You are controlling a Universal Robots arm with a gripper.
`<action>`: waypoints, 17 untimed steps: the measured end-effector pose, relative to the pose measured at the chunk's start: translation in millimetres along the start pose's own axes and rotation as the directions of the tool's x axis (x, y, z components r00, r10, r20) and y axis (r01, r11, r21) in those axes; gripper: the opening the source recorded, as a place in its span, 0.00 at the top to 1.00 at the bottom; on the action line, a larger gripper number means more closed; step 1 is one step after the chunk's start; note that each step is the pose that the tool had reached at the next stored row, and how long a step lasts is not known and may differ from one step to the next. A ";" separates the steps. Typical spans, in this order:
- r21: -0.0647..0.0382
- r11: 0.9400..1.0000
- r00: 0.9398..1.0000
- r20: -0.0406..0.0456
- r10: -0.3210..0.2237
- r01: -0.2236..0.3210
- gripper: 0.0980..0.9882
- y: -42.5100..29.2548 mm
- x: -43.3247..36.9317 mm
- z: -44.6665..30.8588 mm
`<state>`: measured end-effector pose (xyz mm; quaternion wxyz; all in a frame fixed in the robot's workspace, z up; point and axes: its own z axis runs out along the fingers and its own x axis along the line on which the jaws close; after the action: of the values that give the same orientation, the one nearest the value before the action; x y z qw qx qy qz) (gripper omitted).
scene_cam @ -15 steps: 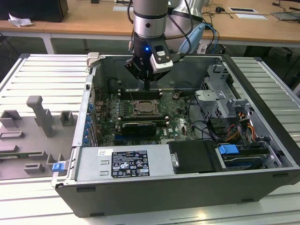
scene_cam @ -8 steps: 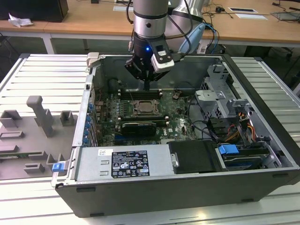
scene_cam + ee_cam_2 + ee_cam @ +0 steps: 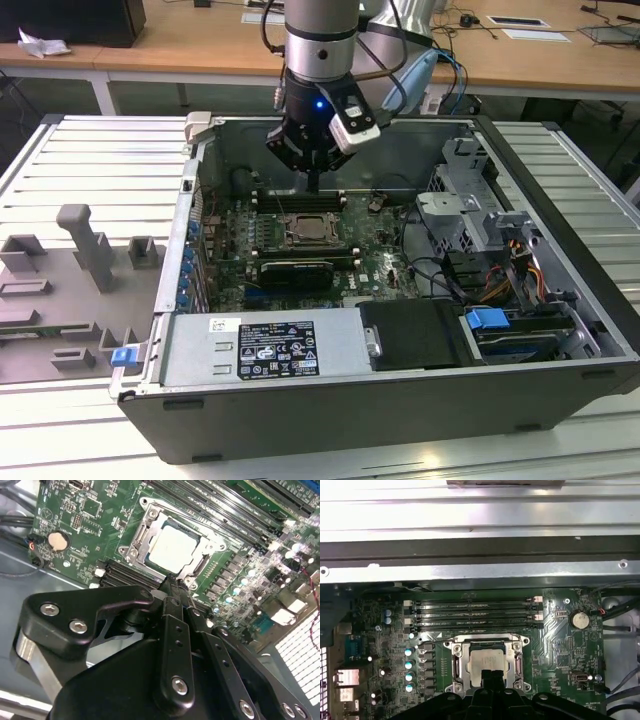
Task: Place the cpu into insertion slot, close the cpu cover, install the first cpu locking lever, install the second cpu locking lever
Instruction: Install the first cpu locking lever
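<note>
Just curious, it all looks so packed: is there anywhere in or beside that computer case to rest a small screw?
Bare ribbed table at the exterior view's right of the case. Crowded: motherboard around the cpu, under the pincer.

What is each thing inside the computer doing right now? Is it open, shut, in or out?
cpu: sitting flat in the insertion slot, silver top showing.
insertion slot: filled by the chip.
cpu cover: down flat around the chip.
gripper: fingers closed together, tip just beside the socket's edge, holding nothing.
computer case: lying on its side, side panel off, insides showing.
memory slots: look empty.
</note>
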<state>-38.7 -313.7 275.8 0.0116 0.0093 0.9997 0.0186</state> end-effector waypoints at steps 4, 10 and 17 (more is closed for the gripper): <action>-0.001 0.999 0.999 -0.002 -0.050 0.050 0.99 0.0 0.0 0.0; -0.004 0.985 0.985 -0.006 -0.171 0.171 0.99 0.0 0.1 0.0; -0.009 0.955 0.955 -0.010 -0.298 0.298 0.99 -0.2 5.3 0.0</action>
<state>-44.0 -313.8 275.6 0.0086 -0.1416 0.9897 0.0202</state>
